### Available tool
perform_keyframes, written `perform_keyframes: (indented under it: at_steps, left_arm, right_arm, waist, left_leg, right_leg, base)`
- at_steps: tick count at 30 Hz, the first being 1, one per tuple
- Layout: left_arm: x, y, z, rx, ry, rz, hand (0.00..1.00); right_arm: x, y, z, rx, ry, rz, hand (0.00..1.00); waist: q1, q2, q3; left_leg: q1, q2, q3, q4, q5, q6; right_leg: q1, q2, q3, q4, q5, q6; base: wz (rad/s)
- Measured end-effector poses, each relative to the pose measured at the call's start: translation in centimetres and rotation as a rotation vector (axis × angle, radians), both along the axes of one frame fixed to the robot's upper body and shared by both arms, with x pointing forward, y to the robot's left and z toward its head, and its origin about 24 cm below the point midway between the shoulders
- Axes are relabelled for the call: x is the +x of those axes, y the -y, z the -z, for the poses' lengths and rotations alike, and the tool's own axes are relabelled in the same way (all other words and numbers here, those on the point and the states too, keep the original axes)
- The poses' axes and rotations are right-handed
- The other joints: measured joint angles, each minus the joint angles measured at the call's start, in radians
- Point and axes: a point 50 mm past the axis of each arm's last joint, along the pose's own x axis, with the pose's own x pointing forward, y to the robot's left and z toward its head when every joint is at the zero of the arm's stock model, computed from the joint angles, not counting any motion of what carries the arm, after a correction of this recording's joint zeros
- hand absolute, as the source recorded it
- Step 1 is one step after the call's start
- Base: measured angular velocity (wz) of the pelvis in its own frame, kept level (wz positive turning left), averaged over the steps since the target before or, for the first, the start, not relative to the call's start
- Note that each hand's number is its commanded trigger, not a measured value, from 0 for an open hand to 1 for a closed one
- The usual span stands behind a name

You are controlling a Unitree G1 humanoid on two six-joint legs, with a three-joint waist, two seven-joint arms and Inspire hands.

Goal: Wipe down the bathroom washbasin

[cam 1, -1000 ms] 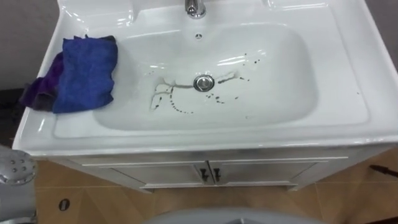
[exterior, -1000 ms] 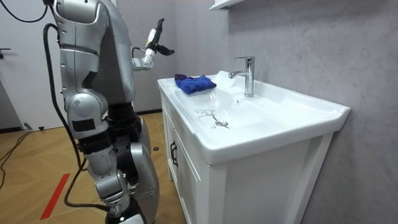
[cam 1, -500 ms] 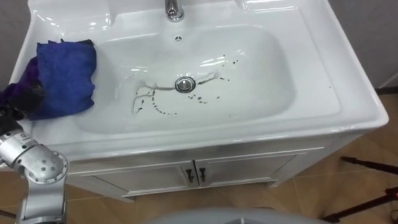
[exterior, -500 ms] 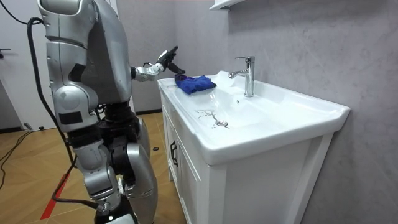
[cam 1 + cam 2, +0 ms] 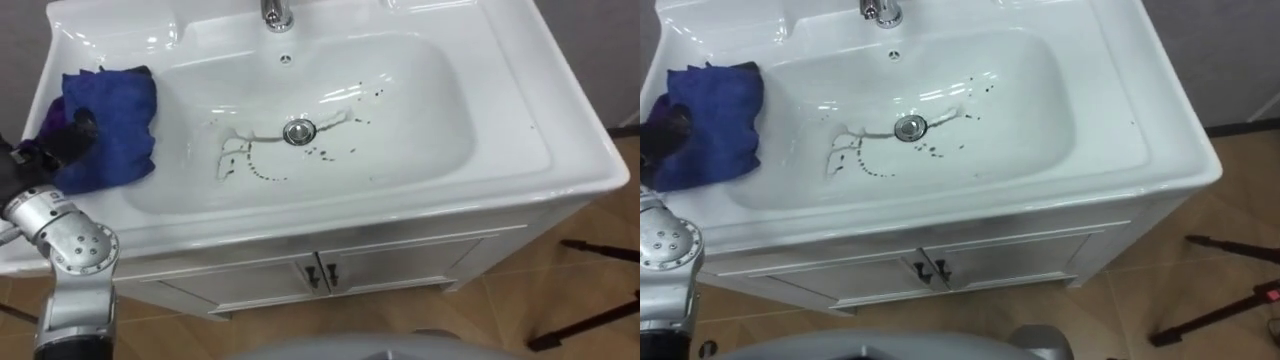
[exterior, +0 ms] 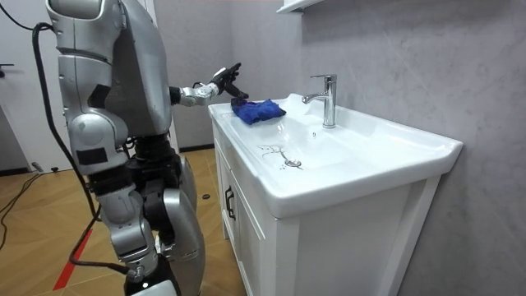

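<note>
One white ceramic basin [image 5: 430, 150] lies lengthwise left-right; one crumpled blue cloth [image 5: 118, 125] upper left; left hand [image 5: 42, 160], fingers outstretched, is above it.

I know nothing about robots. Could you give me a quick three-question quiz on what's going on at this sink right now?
1. Short answer: what is the robot's left hand reaching to?
2. Where does the blue cloth lie? A) over the drain B) on the basin's ledge, at the robot's left C) hung on the tap
3. True or false: the basin is spotless.

Key: 1 the blue cloth; 2 B; 3 false, as dark marks lie around the drain.
</note>
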Motion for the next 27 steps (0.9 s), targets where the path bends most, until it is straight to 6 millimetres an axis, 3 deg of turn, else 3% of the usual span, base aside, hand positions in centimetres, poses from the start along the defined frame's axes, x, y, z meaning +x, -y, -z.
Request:
perform_keyframes:
  at_steps: [8, 19, 27]
  left_arm:
    - [0.4, 0.2, 0.0, -0.007, -0.013, 0.04, 0.0]
    - [0.5, 0.5, 0.1, -0.01, -0.026, 0.067, 0.0]
    - [-0.1, 0.1, 3.0, -0.05, -0.162, 0.049, 0.0]
  right_arm:
    - [0.0, -0.6, 0.2, 0.016, -0.013, 0.008, 0.0]
    - [-0.5, -0.7, 0.3, 0.026, -0.037, 0.014, 0.0]
    - [-0.3, -0.9, 0.4, 0.035, -0.037, 0.005, 0.0]
  waist:
    - [-0.005, -0.031, -0.0057]
    - [-0.008, -0.027, -0.0032]
    - [-0.006, -0.033, 0.0007]
  left_leg:
    - [0.008, -0.001, 0.013, 0.001, 0.0, 0.0]
    - [0.02, 0.0, 0.023, -0.001, 0.0, 0.0]
    - [0.028, 0.011, 0.048, -0.01, -0.001, -0.001]
  right_leg:
    - [0.0, 0.003, 0.019, -0.001, 0.001, 0.001]
    - [0.002, 0.005, 0.033, 0.002, 0.001, 0.001]
    - [0.0, 0.019, 0.052, -0.002, 0.007, -0.006]
  base:
    - [-0.05]
    - [-0.03]
    - [-0.08]
